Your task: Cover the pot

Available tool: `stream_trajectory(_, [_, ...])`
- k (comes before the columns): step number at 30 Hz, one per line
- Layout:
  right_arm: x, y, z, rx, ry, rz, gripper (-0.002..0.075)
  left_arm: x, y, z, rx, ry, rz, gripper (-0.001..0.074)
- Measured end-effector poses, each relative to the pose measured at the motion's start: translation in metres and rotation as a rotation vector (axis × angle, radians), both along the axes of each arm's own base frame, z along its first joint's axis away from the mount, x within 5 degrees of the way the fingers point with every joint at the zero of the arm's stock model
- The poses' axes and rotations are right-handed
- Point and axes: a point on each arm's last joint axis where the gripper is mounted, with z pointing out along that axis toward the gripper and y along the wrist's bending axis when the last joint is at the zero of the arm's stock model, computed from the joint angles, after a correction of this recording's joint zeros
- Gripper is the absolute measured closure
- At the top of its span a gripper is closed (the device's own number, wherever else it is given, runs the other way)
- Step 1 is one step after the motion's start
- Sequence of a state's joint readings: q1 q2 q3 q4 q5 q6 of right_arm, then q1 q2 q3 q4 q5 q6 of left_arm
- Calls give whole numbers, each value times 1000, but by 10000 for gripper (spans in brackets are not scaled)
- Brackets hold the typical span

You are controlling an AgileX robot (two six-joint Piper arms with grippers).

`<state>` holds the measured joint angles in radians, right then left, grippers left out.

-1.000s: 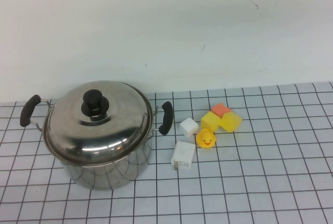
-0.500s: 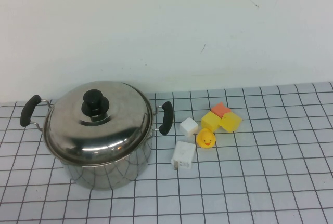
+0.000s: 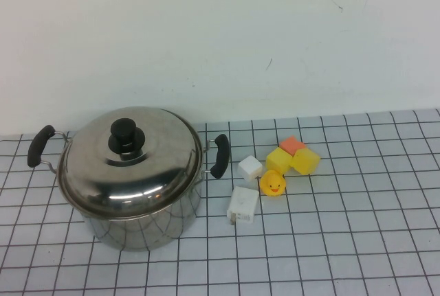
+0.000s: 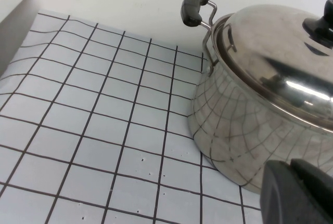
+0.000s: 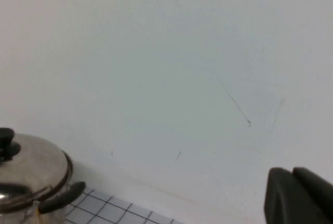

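The steel pot (image 3: 137, 224) with two black side handles stands at the left of the checked table. The domed steel lid (image 3: 130, 162) with a black knob (image 3: 125, 134) sits on its rim. The pot (image 4: 244, 146) and lid (image 4: 281, 63) also show in the left wrist view, and the pot (image 5: 21, 182) shows small in the right wrist view. My left gripper (image 4: 291, 182) is shut and empty, low beside the pot's wall. My right gripper (image 5: 294, 187) is shut and empty, held high and facing the wall. Neither gripper shows in the high view.
To the right of the pot lie two white blocks (image 3: 243, 205), (image 3: 249, 167), a yellow duck (image 3: 273, 185), two yellow blocks (image 3: 304, 161) and an orange block (image 3: 291, 144). A white wall rises behind the table. The table's left edge (image 4: 15, 21) is well away from the pot.
A dark piece of an arm at the top right of the high view a second ago has left the view. The pot, lid and blocks have not moved.
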<state>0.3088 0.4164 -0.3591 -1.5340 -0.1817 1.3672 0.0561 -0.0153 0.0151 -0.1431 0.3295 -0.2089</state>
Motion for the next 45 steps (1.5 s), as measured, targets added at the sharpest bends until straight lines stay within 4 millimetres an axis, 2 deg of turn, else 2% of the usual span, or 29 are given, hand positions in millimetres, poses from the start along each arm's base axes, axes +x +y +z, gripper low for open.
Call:
stream_trajectory(3, [4,-8,-8,-65,-7,-98,721,0,0,0,0,0,0,738])
stream_trajectory(5, [4,-17,-21,-151,126,-181,721,0,0,0,0,0,0,738])
stream_trajectory(7, [-7,-17,-37,-216,296,-142,721,0,0,0,0,0,0,738])
stream_trajectory(9, [-19,-18,-48,-225,368,-115,721,0,0,0,4,0,-1,738])
stream_trajectory(15, [-39,-33,-90,-177,374,-291,721,0,0,0,4,0,-1,738])
stream_trajectory(20, [-37,-41,-124,-135,294,-450,721,0,0,0,4,0,-1,738])
stream_trajectory(25, [-36,-41,-127,-104,245,-455,722,0,0,0,4,0,-1,738])
stream_trajectory(32, [-38,-40,-134,-87,334,-417,722,0,0,0,4,0,-1,738])
stream_trajectory(45, [-38,-42,-134,-91,341,-434,724,0,0,0,4,0,-1,738])
